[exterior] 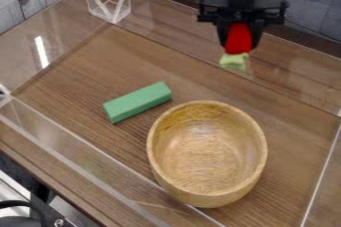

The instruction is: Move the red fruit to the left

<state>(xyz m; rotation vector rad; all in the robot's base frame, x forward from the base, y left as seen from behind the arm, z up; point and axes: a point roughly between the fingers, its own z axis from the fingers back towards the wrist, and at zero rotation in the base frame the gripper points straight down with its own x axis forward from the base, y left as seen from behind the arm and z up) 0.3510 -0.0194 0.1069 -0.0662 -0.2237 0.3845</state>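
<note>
The red fruit [238,42] is a small bright red strawberry toy with a light green leafy cap pointing down. It hangs above the wooden tabletop near the back right. My gripper [240,34] points down and is shut on the red fruit, its black fingers [218,17] clamped on either side of the red body, with the green cap sticking out below.
A large wooden bowl [206,153] sits at the front centre. A flat green block [139,102] lies to its left. Clear acrylic walls [47,47] ring the table [120,57], with a small clear stand [108,5] at the back left.
</note>
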